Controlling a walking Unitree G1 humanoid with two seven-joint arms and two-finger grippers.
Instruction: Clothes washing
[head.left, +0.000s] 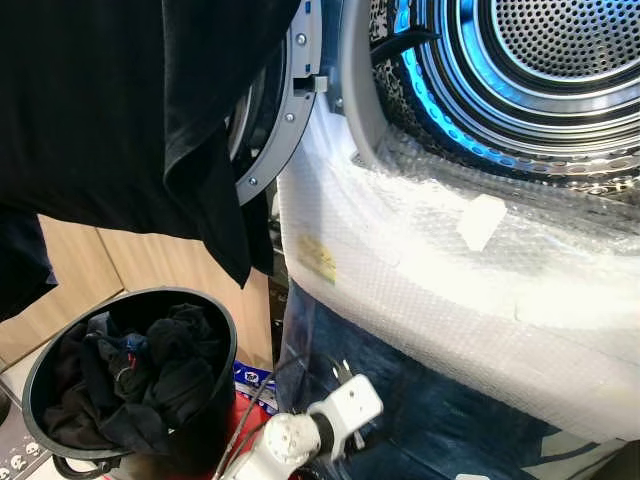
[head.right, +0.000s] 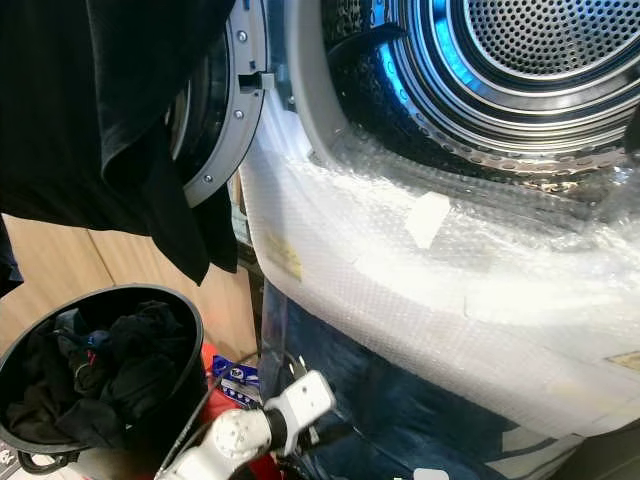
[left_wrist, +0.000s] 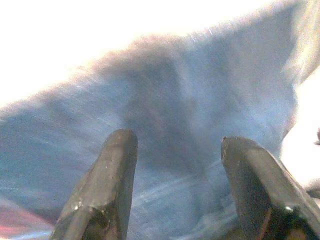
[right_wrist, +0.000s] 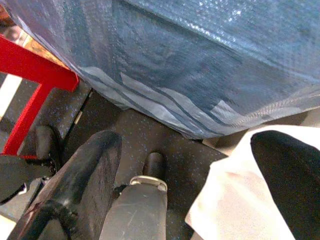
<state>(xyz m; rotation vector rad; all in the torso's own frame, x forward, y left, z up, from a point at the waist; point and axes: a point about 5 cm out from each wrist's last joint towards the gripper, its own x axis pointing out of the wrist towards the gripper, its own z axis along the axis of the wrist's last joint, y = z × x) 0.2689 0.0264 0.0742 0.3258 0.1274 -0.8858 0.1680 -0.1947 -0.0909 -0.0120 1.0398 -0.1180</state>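
The left end effector (left_wrist: 172, 190) has its two black fingers spread apart, with nothing between them, close to blue plastic wrap (left_wrist: 200, 100). The right end effector (right_wrist: 190, 185) is spread too, low down over the dark floor (right_wrist: 165, 135) beside a red frame (right_wrist: 35, 70).

A big black cloth (head.left: 120, 110) hangs high in front of the open washer door (head.left: 275, 130). I cannot tell what holds it up. The shiny drum (head.left: 540, 70) glows blue and looks empty. The black basket (head.left: 125, 385) is full of dark clothes (head.left: 140, 370). So the job has barely started, I think. The clothes must go in.

The washer front is covered in bubble wrap (head.left: 420, 270). A wooden wall (head.left: 90, 270) stands behind the basket.
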